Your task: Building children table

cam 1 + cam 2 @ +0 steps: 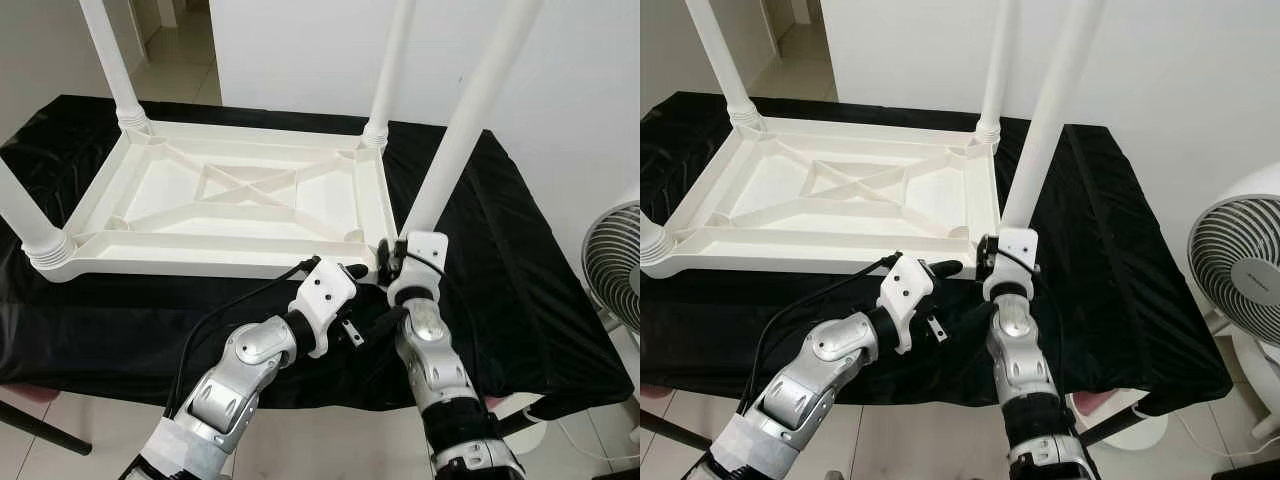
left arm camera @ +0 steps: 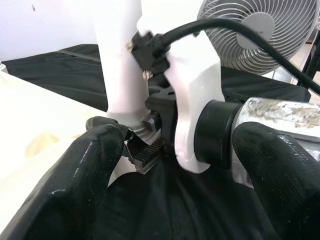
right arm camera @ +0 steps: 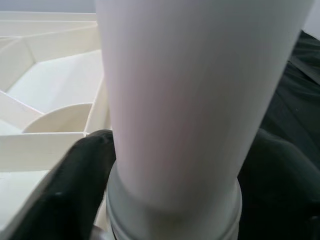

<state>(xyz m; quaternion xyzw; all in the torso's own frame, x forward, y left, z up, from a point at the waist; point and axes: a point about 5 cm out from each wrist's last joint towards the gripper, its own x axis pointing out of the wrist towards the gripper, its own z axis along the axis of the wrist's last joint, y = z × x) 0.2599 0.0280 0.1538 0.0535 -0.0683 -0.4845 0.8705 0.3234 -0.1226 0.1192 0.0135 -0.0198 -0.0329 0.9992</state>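
On a black cloth (image 1: 520, 290) that is spread over a low stand, a white table top (image 1: 230, 205) has been laid upside down. The cloth is shiny and full of small folds, and pale floor tiles can be seen under its near edge. A plain white wall is seen behind it, and a round fan (image 1: 1238, 265) with a wire cage is seen to the robot's right. The table top is made of smooth white plastic, and crossed ribs are seen on its underside. Round white legs are set in its corners and point up, and ridged rings are seen at their bottoms. The near right leg (image 1: 455, 150) is tilted a little to the right, and its bottom end is at the near right corner of the table top. This leg is reached low down by the right gripper (image 3: 175, 200), with one black finger on each side of it, open around the tube. The left gripper (image 1: 352, 272) is held just beside that same corner, close to the right wrist. Its two black fingers (image 2: 87, 175) are spread apart, and nothing is held between them. A black cable (image 1: 215, 320) is seen running back along the silver left arm.
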